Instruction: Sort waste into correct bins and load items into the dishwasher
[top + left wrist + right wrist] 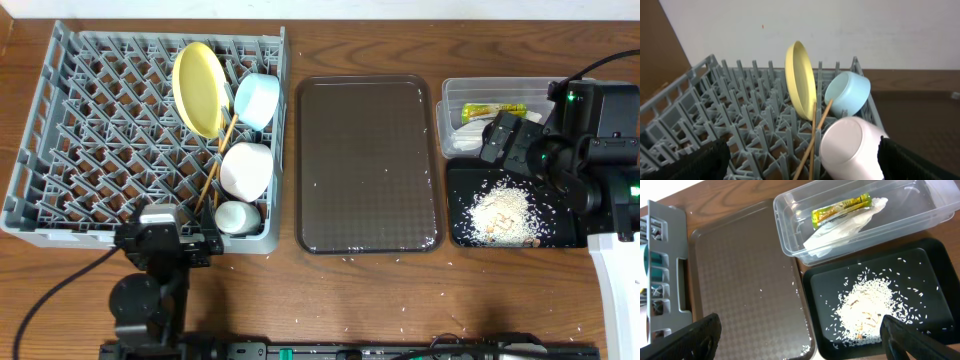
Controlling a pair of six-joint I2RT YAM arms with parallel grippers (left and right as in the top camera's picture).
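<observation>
In the grey dishwasher rack (90, 130) stand the yellow plate (199, 88), light blue bowl (257, 99), white bowl (247, 168), small white cup (237, 216) and chopsticks (215, 165). My left gripper (170, 238) hovers open at the rack's near edge, with nothing between its jaws (802, 167); the small white cup lies beside its right finger. The clear tub (452, 100) holds the wrapper (842, 208) and napkin (840, 230). Rice scraps (867, 305) are piled in the black tray (920, 265). My right gripper (497, 138) hangs open and empty above both bins.
The dark brown serving tray (365, 165) lies between the rack and the bins, with a few stray grains on it. Loose grains also dot the wooden table (400, 300) near the front edge.
</observation>
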